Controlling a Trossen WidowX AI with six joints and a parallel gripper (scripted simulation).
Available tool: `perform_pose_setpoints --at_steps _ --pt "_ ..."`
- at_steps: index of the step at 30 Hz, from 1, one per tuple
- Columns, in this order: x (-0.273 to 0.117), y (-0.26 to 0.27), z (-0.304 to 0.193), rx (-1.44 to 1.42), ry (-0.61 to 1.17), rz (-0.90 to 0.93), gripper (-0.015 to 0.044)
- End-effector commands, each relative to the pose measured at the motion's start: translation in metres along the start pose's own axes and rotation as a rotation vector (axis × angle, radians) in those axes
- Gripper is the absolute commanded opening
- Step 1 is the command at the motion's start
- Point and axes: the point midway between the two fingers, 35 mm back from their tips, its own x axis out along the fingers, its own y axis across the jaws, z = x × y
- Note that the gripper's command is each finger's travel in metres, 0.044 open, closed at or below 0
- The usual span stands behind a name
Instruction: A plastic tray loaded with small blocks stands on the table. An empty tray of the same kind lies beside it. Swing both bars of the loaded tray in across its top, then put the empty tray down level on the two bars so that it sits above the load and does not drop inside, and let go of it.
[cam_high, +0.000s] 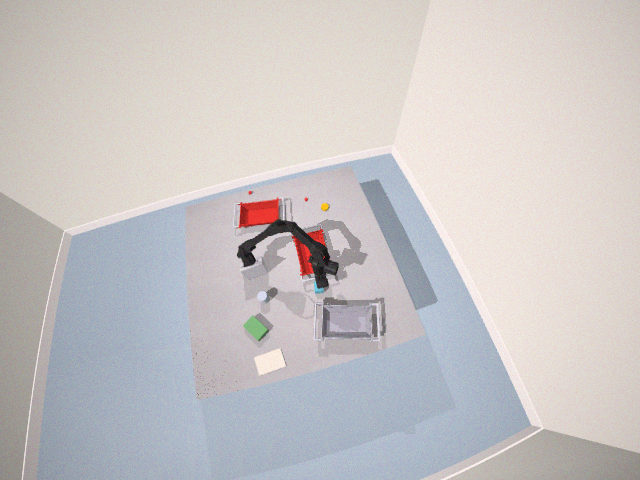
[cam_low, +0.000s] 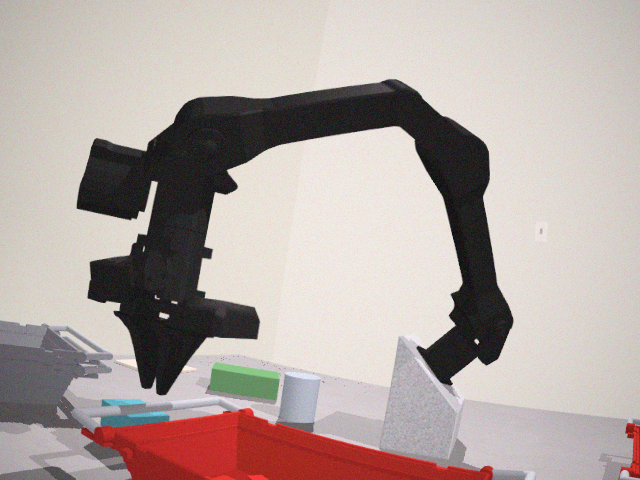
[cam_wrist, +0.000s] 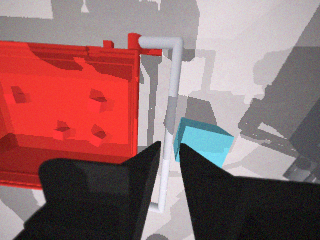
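The loaded red tray (cam_high: 299, 255) (cam_low: 170, 444) (cam_wrist: 134, 90) stands mid-table with small red blocks (cam_wrist: 99, 96) on its floor. Its near bar (cam_low: 191, 402) (cam_wrist: 172, 85) is swung out past the end beside the cyan block; its far bar (cam_high: 310, 227) (cam_low: 511, 474) also lies outside its end. The empty red tray (cam_high: 258, 224) stands at the back left, a bar beyond each end. My gripper (cam_high: 322, 285) (cam_low: 155, 390) (cam_wrist: 170, 146) points down above the near bar, open by a narrow gap with nothing held. The bar shows below, between the fingertips in the wrist view.
A cyan block (cam_high: 318, 290) (cam_low: 124, 403) (cam_wrist: 205, 145) is just outside the near bar. A grey tray (cam_high: 348, 338) (cam_low: 31, 377) stands beyond it. A green block (cam_high: 255, 328) (cam_low: 242, 381), pale cylinder (cam_high: 262, 296) (cam_low: 299, 395) and cream plate (cam_high: 269, 361) lie towards the arm's side.
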Motion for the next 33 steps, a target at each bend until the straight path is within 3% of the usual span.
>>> perform_pose_setpoints --at_steps 1,10,18,33 --pt "0.028 0.001 -0.003 0.009 0.011 0.013 0.0087" --pt "0.040 0.002 -0.004 0.009 0.012 0.014 0.0087" --pt "0.015 0.015 -0.003 0.010 0.012 0.014 0.0087" --pt "0.005 0.043 -0.003 0.010 0.013 0.016 0.0087"
